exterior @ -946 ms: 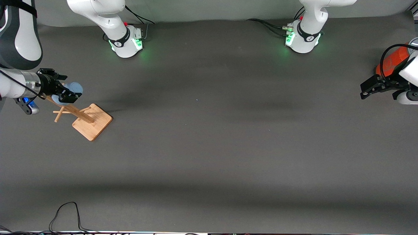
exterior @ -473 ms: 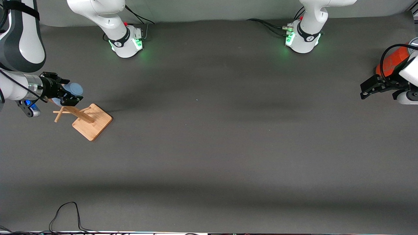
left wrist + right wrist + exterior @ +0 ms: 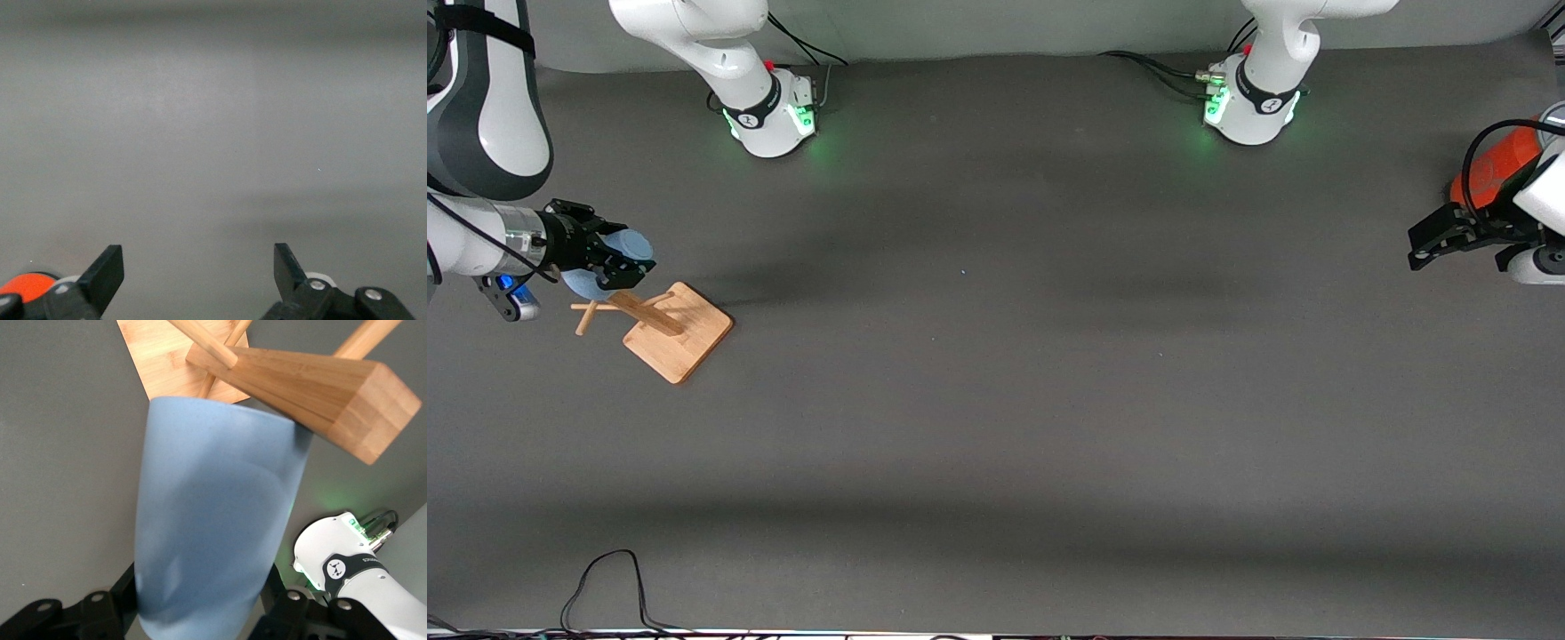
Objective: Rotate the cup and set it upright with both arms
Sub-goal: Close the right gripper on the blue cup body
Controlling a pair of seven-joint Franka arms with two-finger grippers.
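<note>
The right end effector (image 3: 609, 260) covered most of the cup (image 3: 628, 243) in the front view, so only the cup's two ends showed. In the right wrist view the cup's (image 3: 217, 520) narrower end ran past the picture's edge, and the cup hid part of the wooden rack (image 3: 313, 383). The orange canister (image 3: 1489, 169) was half hidden by the left arm and cut off by the edge beside the left end effector (image 3: 1427, 249).
</note>
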